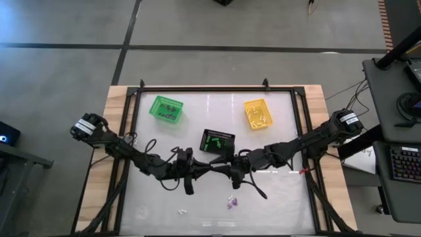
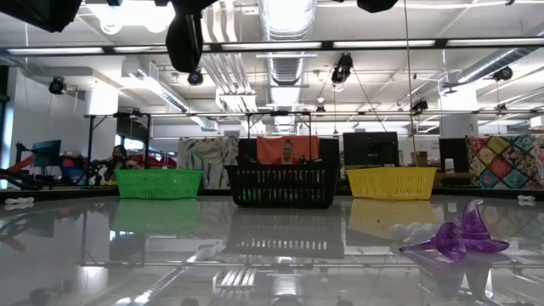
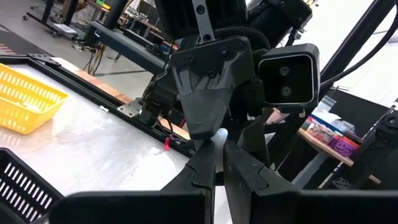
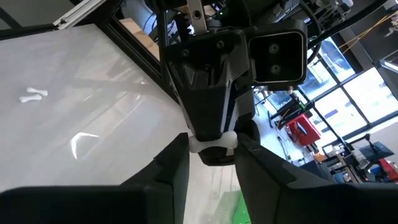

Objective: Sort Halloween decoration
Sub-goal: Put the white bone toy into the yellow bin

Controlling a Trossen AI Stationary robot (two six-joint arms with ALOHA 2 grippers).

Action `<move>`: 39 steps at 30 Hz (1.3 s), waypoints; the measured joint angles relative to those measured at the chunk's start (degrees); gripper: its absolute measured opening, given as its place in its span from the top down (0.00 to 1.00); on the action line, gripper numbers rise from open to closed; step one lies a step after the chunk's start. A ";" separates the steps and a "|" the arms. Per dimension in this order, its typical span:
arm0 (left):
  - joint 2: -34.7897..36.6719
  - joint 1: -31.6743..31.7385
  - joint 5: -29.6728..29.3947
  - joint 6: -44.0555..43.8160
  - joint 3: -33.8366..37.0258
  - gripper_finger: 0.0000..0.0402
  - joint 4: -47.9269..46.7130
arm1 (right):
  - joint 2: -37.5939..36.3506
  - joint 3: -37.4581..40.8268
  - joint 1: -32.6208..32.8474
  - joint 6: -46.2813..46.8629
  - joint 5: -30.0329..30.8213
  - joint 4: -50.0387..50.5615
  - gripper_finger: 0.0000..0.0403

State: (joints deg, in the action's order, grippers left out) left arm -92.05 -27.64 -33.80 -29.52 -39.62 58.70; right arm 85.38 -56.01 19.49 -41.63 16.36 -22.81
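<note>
Purple trinket (image 2: 459, 238) closest, lying on the surface (image 1: 283, 197) near its front edge. Farther back: green basket (image 1: 166, 108), black basket (image 1: 218, 141), yellow basket (image 1: 258, 113). Mid-surface, left gripper (image 3: 217, 155) with jaws tight on a white trinket (image 4: 211, 144); right gripper (image 4: 211, 168) flanking it (grip: cannot tell).
</note>
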 joint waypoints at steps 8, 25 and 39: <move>0.00 0.00 -0.09 0.14 0.02 1.00 0.00 | 0.00 0.02 0.00 -0.72 0.15 0.00 0.75; 0.00 0.02 -0.19 0.29 0.00 1.00 -0.74 | 0.00 0.02 0.02 -1.92 2.10 -0.35 0.60; 0.13 0.11 0.04 0.49 0.00 1.00 -1.25 | 0.00 0.02 1.60 -4.94 5.33 -0.61 0.60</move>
State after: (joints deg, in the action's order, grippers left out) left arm -91.92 -27.53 -33.76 -29.04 -39.62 57.45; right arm 85.38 -55.99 21.09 -46.56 21.69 -23.42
